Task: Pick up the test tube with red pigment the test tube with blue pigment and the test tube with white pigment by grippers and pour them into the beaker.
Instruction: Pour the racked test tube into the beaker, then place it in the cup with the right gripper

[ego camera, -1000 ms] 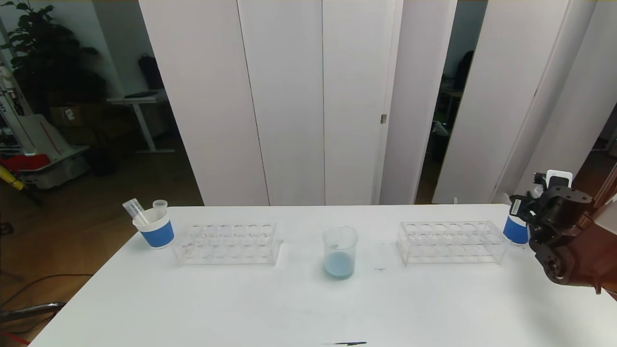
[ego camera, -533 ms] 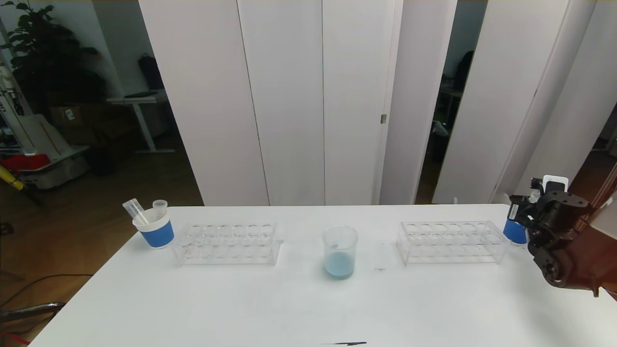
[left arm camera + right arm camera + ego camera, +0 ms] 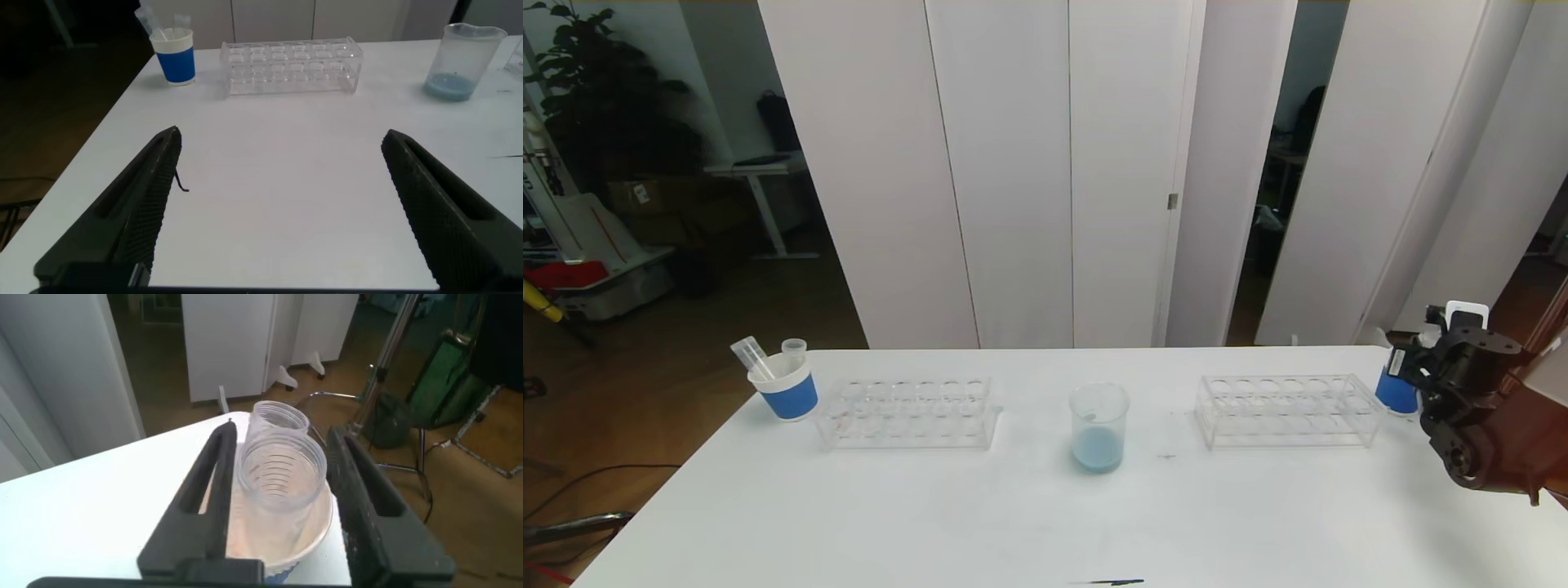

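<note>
Straddling an upright clear tube (image 3: 282, 478) in the paper cup (image 3: 1393, 394) at the table's far right with the right gripper (image 3: 282, 434), narrowly parted, grip impossible to tell; beaker (image 3: 1098, 425) well off leftward at mid-table, left gripper (image 3: 282, 137) wide, idle.

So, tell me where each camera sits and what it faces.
Head view: high on the robot, looking down at the table; the right gripper shows at the right edge.
Left wrist view: low over the table, between the open fingers of the left gripper.
Right wrist view: just above a paper cup holding empty tubes.
Head and left wrist views share the beaker.
</note>
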